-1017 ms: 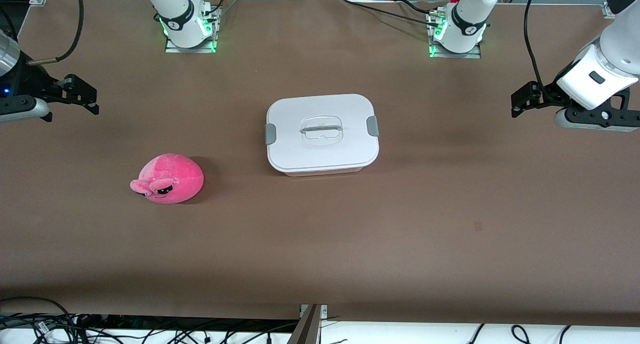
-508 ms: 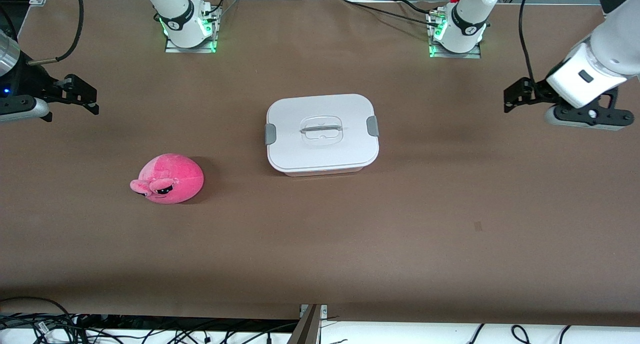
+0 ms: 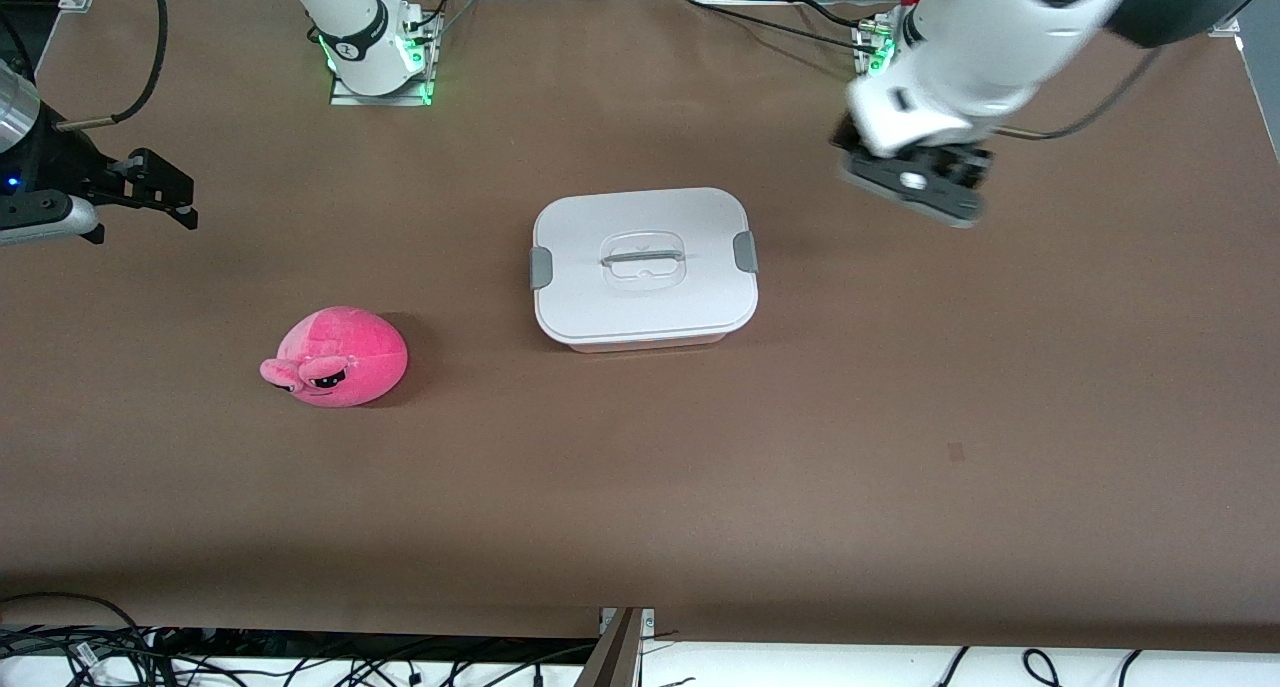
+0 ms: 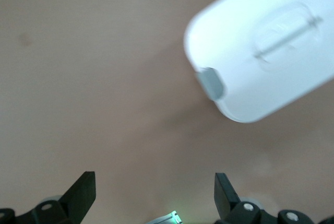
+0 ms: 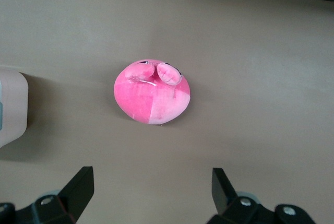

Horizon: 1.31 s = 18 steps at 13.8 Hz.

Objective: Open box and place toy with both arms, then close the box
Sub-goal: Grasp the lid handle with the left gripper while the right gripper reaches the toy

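The box (image 3: 645,267) sits closed in the middle of the brown table (image 3: 900,447), its white lid (image 3: 640,219) flat on the tub and a grey clip (image 3: 744,252) showing at each short end (the clear handle (image 3: 645,259) lies recessed in the lid's centre). The toy (image 3: 336,357), a hot-pink plush blob with squinting dark eyes, lies on the table toward the right arm's end, a little nearer to the front camera than the box and well apart from it. The left gripper (image 4: 154,192) hangs in the air over bare table beside the box's clip end toward the left arm; its wrist view shows the two black fingers (image 4: 83,190) spread wide with nothing between them, and the box corner just ahead. The right gripper (image 5: 151,190) waits at the table's edge at its own end, up off the surface, fingers likewise parted and empty, looking down on the toy.
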Each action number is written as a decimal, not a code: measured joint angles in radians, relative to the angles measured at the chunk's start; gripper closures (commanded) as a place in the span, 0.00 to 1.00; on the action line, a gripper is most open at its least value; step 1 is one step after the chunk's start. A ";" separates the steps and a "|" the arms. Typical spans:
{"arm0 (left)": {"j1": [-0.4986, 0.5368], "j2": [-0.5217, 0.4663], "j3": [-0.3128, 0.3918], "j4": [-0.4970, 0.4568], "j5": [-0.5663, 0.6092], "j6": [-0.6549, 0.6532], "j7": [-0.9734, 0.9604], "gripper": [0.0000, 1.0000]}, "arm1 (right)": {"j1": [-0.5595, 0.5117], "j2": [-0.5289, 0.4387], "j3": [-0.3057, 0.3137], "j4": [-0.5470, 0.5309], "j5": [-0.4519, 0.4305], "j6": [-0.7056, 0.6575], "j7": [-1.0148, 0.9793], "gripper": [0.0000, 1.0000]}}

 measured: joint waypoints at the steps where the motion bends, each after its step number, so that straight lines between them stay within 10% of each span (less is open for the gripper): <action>1: -0.044 0.030 -0.025 0.000 0.000 0.029 0.006 0.00 | 0.000 0.000 0.000 0.000 0.000 0.000 0.000 0.00; 15: -0.217 0.372 -0.037 -0.014 0.065 0.615 0.455 0.00 | 0.001 0.011 0.002 0.001 -0.001 -0.003 -0.002 0.00; 18: -0.217 0.395 -0.036 -0.015 0.085 0.634 0.463 0.56 | 0.003 0.049 0.008 -0.017 0.002 -0.008 -0.002 0.00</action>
